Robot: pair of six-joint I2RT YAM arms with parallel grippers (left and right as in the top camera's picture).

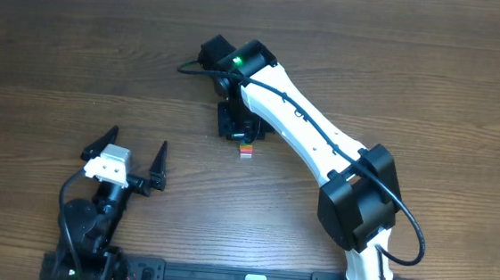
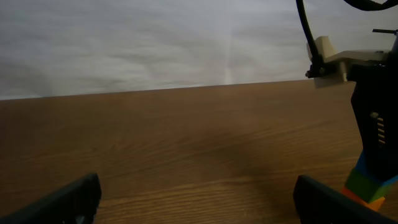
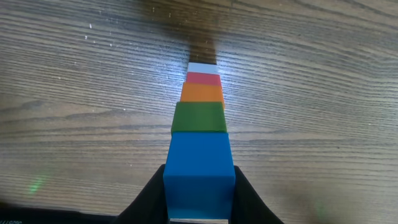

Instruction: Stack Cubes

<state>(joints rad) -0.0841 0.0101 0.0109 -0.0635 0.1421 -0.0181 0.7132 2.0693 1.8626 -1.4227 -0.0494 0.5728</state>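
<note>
A stack of cubes (image 3: 202, 93) stands on the wooden table (image 1: 397, 89), white at the bottom, then red, orange and green (image 3: 199, 118). A blue cube (image 3: 199, 165) sits on top of the green one, with my right gripper (image 3: 199, 190) shut on its two sides. In the top view the right gripper (image 1: 238, 121) points down over the table's middle, and the stack's lower cubes (image 1: 246, 150) peek out just in front of it. My left gripper (image 1: 138, 140) is open and holds nothing, near the left front. In the left wrist view, the stack's green and orange cubes (image 2: 367, 185) stand off to one side.
The right arm (image 1: 313, 136) stretches diagonally from its base at the front right to the table's middle. Bare wood lies all around the stack. A pale wall (image 2: 155, 43) rises beyond the table's far edge.
</note>
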